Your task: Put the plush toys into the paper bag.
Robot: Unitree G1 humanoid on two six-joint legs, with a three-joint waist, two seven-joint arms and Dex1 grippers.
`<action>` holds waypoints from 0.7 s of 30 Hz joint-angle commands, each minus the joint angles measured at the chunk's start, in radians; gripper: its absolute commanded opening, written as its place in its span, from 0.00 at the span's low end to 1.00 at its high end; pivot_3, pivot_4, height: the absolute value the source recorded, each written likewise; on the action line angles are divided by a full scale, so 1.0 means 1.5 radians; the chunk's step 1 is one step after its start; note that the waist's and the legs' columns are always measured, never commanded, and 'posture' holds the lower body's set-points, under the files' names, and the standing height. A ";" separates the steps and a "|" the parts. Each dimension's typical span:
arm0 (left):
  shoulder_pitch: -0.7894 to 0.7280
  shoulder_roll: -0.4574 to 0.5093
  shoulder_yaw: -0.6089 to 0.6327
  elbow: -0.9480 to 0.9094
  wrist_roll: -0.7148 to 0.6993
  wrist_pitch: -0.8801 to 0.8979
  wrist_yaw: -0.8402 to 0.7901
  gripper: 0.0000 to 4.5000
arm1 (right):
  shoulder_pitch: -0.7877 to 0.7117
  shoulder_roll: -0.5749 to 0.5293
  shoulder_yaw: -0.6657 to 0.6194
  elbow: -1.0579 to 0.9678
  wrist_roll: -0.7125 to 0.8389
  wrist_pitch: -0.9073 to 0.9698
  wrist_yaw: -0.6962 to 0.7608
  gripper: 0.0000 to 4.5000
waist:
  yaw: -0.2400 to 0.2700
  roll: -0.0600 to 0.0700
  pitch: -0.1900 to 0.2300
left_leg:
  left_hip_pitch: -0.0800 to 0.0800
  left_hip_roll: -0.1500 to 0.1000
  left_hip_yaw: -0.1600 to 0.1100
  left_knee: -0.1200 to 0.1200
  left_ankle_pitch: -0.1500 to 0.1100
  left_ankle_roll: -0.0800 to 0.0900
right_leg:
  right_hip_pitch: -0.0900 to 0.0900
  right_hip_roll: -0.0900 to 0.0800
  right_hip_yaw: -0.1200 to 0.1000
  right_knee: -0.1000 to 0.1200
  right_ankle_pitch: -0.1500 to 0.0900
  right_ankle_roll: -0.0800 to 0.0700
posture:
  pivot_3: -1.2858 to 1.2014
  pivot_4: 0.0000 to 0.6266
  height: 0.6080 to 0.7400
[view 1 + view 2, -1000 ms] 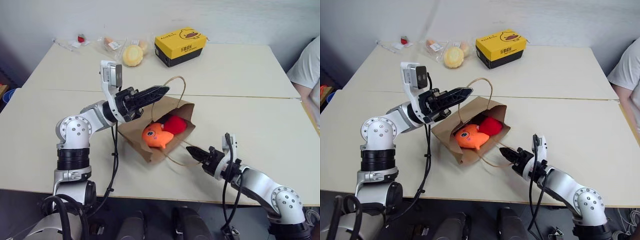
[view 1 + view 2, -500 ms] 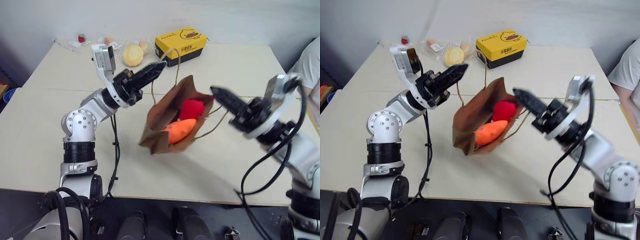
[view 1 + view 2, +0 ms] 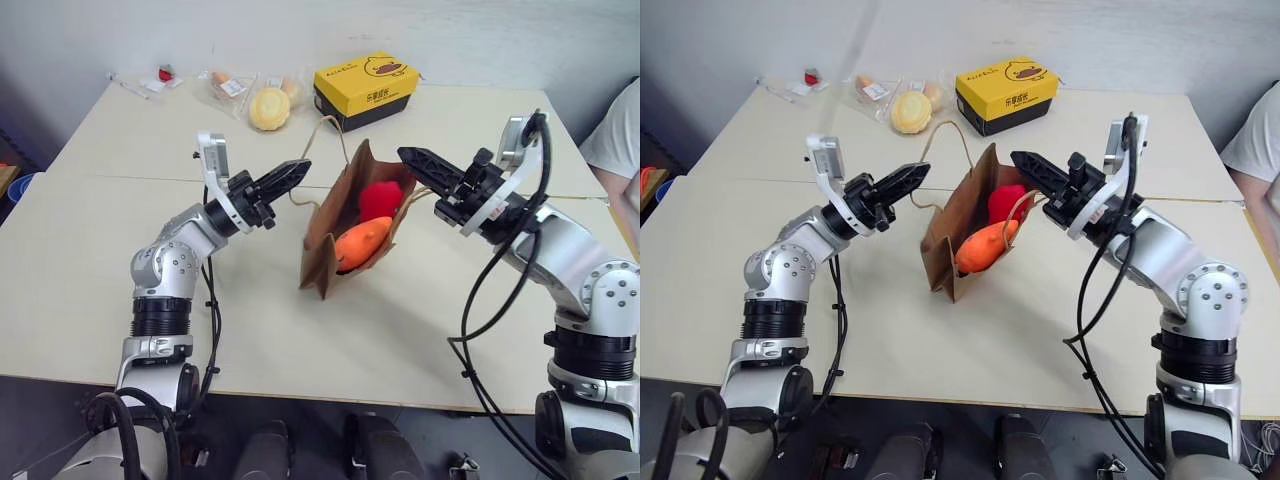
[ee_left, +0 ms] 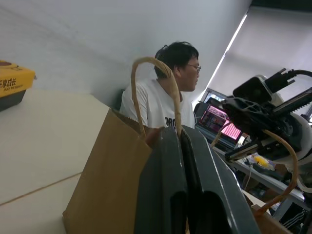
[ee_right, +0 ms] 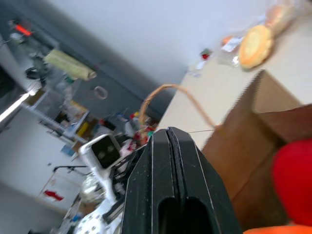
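On the pale counter (image 3: pixel 120 290) the paper bag (image 3: pixel 335 215) stands upright with its handles slack, left claw (image 3: pixel 298 172) and right claw (image 3: pixel 412 158) pinched tight, plush toys (image 3: pixel 365 235) already inside, so next I should be letting go of the handles.

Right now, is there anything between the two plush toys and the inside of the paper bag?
Nothing visible. The orange toy and the red toy already sit inside the paper bag, which stands on the table, its cord handles slack.
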 commanded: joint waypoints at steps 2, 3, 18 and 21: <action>-0.001 -0.005 -0.003 -0.032 0.014 -0.026 -0.002 0.00 | 0.008 0.020 -0.014 0.005 -0.070 -0.024 0.019 0.00 | -0.002 0.000 0.000 | 0.000 0.000 0.000 0.000 0.000 0.000 | 0.000 0.000 0.000 0.000 0.000 0.000 | 0.52 0.24 1.00; -0.001 -0.007 -0.002 -0.031 0.016 -0.028 0.000 0.00 | 0.007 0.025 -0.017 0.006 -0.081 -0.027 0.023 0.00 | -0.002 0.000 0.000 | 0.000 0.000 0.000 0.000 0.000 0.000 | 0.000 0.000 0.000 0.000 0.000 0.000 | 0.52 0.24 1.00; 0.014 0.002 0.032 -0.072 -0.021 0.022 0.012 0.55 | 0.015 -0.081 -0.035 -0.078 0.001 0.081 0.178 0.81 | -0.002 0.000 0.000 | 0.000 0.000 0.000 0.000 0.000 0.001 | 0.000 0.000 0.000 0.000 0.000 0.000 | 0.52 0.24 1.00; 0.016 0.005 0.039 -0.077 -0.020 0.024 0.012 0.76 | 0.016 -0.133 -0.038 -0.069 0.014 0.114 0.222 1.00 | -0.002 0.000 0.000 | 0.000 0.000 0.000 0.000 0.000 0.001 | 0.000 0.000 0.000 -0.001 0.000 0.000 | 0.52 0.24 1.00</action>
